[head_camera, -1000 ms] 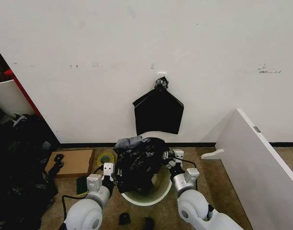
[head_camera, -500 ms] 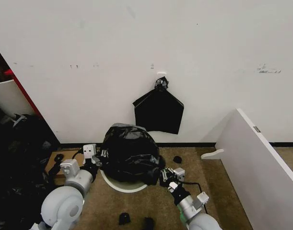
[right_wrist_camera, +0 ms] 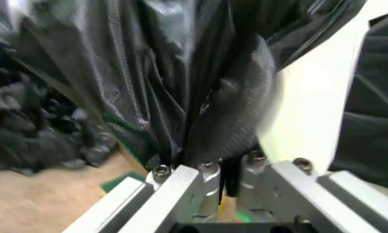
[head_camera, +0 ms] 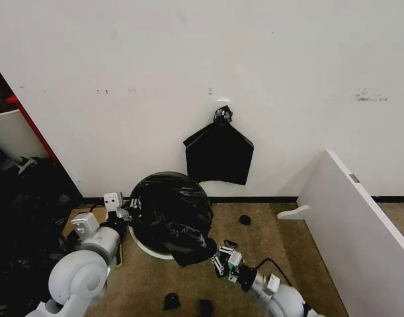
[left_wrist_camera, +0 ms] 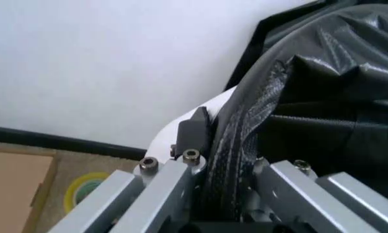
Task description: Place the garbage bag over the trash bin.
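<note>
In the lower centre of the head view, the garbage bag (head_camera: 170,214) is stretched over the trash bin (head_camera: 143,247), because the left tool (head_camera: 122,210) and the right tool (head_camera: 221,259) each clench an opposite edge.

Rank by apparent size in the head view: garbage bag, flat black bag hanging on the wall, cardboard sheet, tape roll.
1. Garbage bag
2. Flat black bag hanging on the wall
3. Cardboard sheet, partly hidden by the left arm, so unsure
4. Tape roll, hidden in the head view, unrankable
</note>
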Available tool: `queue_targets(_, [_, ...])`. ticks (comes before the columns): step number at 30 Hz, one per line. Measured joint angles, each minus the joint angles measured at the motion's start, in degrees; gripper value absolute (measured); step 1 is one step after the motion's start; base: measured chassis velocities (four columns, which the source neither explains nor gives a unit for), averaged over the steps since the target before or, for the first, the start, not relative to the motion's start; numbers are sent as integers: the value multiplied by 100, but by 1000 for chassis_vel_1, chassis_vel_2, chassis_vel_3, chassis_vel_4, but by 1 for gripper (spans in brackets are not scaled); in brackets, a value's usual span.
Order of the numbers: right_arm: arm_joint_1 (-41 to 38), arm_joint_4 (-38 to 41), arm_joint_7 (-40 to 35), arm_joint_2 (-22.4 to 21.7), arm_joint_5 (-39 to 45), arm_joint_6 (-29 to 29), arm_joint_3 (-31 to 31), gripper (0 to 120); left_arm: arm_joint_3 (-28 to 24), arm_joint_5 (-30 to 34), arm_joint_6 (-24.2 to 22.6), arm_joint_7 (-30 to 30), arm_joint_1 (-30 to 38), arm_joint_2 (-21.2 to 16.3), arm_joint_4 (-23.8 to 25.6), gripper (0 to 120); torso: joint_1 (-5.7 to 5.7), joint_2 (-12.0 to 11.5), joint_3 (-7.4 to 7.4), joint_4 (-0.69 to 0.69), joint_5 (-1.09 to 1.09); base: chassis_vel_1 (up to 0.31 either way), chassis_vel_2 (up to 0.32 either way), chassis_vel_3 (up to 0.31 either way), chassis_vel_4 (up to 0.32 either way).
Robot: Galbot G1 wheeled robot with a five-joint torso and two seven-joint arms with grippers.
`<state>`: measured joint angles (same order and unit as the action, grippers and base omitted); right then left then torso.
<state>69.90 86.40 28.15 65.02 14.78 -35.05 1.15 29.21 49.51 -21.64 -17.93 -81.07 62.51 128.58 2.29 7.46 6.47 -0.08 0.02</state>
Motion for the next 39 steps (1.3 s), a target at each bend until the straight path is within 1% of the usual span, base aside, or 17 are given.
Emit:
queue_targets(2, [-56, -59, -225, 17, -29, -49, -12, 7, -14, 0, 0, 0, 21, 12, -28, 1, 0, 0, 0, -1, -1, 0, 0, 0, 0])
queue_targets(6, [-72, 24, -528, -87, 480, -124, -118, 25, -73, -4, 52, -1, 133, 41, -252, 1, 0, 0, 0, 0, -1, 0, 0, 0, 0])
queue_targets(9, [80, 353, -286, -273, 1171, -134, -190, 36, -101, -9, 134, -2, 235, 74, -396, 1, 0, 0, 0, -2, -2, 0, 0, 0, 0])
queue_targets(11, [106, 405, -206, -298, 1280, -134, -196, 38, -104, -9, 142, -1, 249, 79, -413, 1, 0, 0, 0, -2, -2, 0, 0, 0, 0])
queue_targets(14, [272, 724, 450, -434, 1935, -130, -161, 50, -106, -20, 184, -4, 325, 102, -521, 1, 0, 0, 0, -2, -1, 0, 0, 0, 0])
queue_targets(16, [379, 1056, 865, -572, 2439, -108, -96, 63, -40, -63, 250, -5, 327, 133, -594, 1, 0, 0, 0, -3, -2, 0, 0, 0, 0])
queue_targets(18, [377, 1092, 884, -593, 2487, -104, -93, 64, -13, -90, 272, -3, 305, 143, -594, 1, 0, 0, 0, -2, -1, 0, 0, 0, 0])
queue_targets(22, [400, 1207, 953, -670, 2608, -115, 127, 83, 67, -231, 395, 5, 213, 186, -596, 1, 0, 0, 0, 2, -1, 0, 0, 0, 0])
queue_targets(24, [429, 1235, 820, -671, 2572, -134, 191, 86, 64, -282, 442, 14, 196, 193, -596, 1, 0, 0, 0, 0, -1, 0, 0, 0, 0])
queue_targets(25, [494, 1356, 73, -651, 2218, -130, 263, 92, 48, -405, 548, 47, 170, 200, -596, 1, 0, 0, 0, -2, 0, 0, 0, 0, 0])
queue_targets(28, [624, 1781, -1820, -617, 1367, 224, 251, 98, 12, -715, 781, 126, 118, 212, -624, 1, 0, 0, 0, -2, -1, 0, 0, 0, 0])
queue_targets(30, [653, 2087, -2533, -618, 1260, 425, 160, 100, -8, -870, 880, 161, 83, 217, -632, 1, 0, 0, 0, -1, -2, 0, 0, 0, 0])
queue_targets(31, [653, 2087, -2533, -618, 1260, 425, 160, 100, -8, -870, 880, 161, 83, 217, -632, 1, 0, 0, 0, -1, -2, 0, 0, 0, 0])
queue_targets(32, [661, 2463, -2965, -640, 1254, 675, 49, 100, -47, -1014, 982, 196, 64, 218, -644, 1, 0, 0, 0, 0, 0, 0, 0, 0, 0])
queue_targets(34, [645, 2952, -3148, -724, 1354, 1101, -72, 100, -123, -1311, 1214, 301, 51, 218, -716, 1, 0, 0, -1, -1, -1, 0, 0, 0, 0])
queue_targets(38, [622, 4078, -3726, -1069, 2000, 2691, -341, 100, -341, -1898, 1866, 588, 46, 220, -957, 1, 0, 0, -1, -1, -3, 0, 0, 0, 0])
queue_targets(39, [622, 4078, -3726, -1069, 2000, 2691, -341, 100, -341, -1898, 1866, 588, 46, 220, -957, 1, 0, 0, -1, -1, -3, 0, 0, 0, 0])
